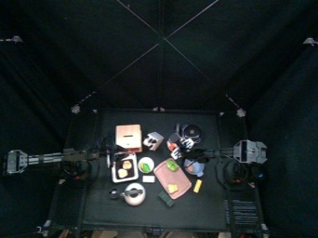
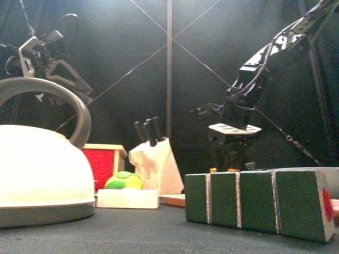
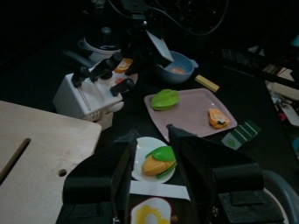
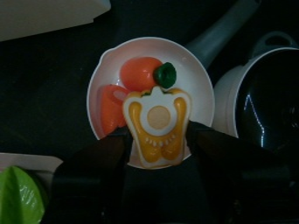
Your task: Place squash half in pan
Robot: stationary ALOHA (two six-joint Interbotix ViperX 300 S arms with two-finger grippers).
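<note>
Right at the front of the black bench [image 2: 159, 238] stand a white kettle [image 2: 40, 169] and a row of green blocks [image 2: 259, 201]; behind them a knife block [image 2: 159, 164] and a red box [image 2: 102, 164]. Further back the right gripper [image 4: 158, 131] hangs with the squash half [image 4: 158, 122] pinched between its jaws, cut face up, over a white pan [image 4: 193, 83] of red and orange pieces; a pot [image 4: 268, 96] sits just beside that pan. I judge the squash a light, stiff toy, smooth enough to slip, best held across its narrow waist. Off to the other side the left gripper [image 3: 163, 162] hovers with jaws parted and empty above a small plate [image 3: 152, 168]; black curtains close the room all round.
</note>
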